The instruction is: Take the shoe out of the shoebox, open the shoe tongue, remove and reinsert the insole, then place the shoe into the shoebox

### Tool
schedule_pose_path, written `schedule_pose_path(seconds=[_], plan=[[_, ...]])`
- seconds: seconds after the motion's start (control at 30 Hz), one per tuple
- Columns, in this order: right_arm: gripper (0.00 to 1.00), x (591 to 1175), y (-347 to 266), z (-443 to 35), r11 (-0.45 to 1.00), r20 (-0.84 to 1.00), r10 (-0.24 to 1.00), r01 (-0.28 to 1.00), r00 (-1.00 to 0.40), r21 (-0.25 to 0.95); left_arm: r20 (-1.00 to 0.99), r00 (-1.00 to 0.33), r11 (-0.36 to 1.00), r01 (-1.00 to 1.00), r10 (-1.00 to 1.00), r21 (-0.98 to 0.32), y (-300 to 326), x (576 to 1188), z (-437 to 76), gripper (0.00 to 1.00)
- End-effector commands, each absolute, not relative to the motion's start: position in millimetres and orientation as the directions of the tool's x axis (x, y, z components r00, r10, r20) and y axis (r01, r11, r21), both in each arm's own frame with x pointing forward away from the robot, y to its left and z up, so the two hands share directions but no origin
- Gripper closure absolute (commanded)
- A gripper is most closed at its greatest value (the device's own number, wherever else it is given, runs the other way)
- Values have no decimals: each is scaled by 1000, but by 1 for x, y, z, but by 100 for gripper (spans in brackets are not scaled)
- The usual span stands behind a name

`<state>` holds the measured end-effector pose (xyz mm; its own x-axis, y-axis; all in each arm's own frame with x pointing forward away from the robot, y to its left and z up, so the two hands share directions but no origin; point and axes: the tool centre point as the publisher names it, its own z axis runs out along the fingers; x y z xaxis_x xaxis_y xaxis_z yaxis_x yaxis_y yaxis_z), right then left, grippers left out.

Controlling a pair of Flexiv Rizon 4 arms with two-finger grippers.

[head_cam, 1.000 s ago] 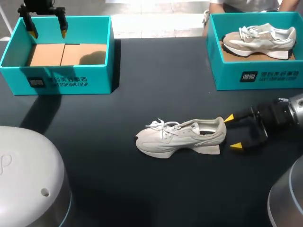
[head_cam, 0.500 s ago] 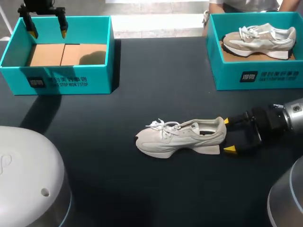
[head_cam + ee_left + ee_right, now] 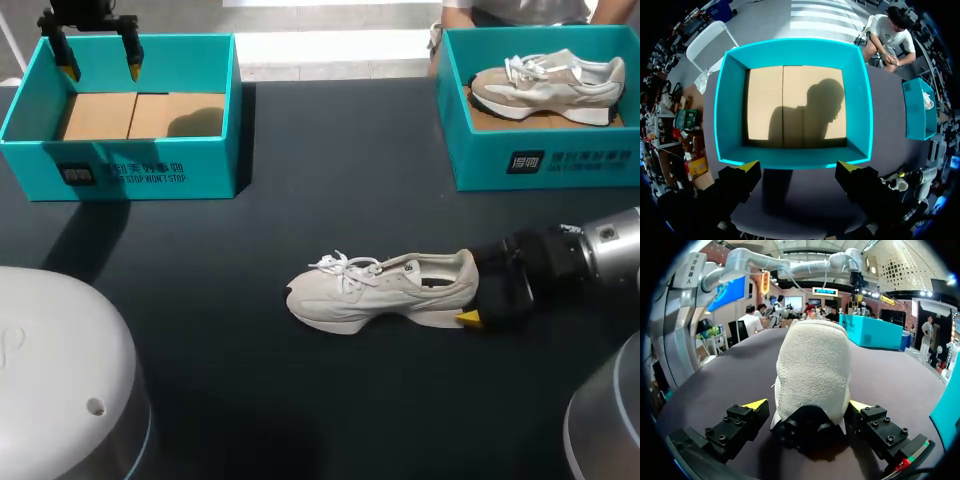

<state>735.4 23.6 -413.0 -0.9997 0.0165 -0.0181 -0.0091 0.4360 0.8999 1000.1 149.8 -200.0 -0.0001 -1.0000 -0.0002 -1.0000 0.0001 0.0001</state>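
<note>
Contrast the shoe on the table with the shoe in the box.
The table shoe lies on the black table; the boxed shoe sits in the right shoebox. The table shoe has the right gripper astride its heel; the boxed shoe is untouched. The table shoe looks off-white, the boxed shoe partly tan. Both point toes left in the head view.

shoe [image 3: 385,290] centre | right hand [image 3: 474,288] around heel | shoebox [image 3: 150,170] far-left

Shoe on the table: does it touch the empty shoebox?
Apart. The head view shows bare table between the shoe and the empty shoebox.
</note>
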Motion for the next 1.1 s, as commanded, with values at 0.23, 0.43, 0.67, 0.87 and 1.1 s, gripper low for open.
schedule_pose_path(seconds=[0.23,0.43,0.67,0.87,1.1], plan=[[0,743,30,-424,428,-3,64,25,-998,903,0,0,0,-1000,-1000,0,150,1000,-200,0],[0,743,36,-424,413,12,58,35,-998,910,0,0,0,-1000,-1000,0,150,1000,-200,0],[100,740,38,-428,420,10,59,34,-998,907,0,0,0,-1000,-1000,0,150,1000,-200,0],[100,740,38,-428,420,10,59,34,-998,907,0,0,0,-1000,-1000,0,150,1000,-200,0],[100,740,38,-428,420,10,59,34,-998,907,0,0,0,-1000,-1000,0,150,1000,-200,0]])
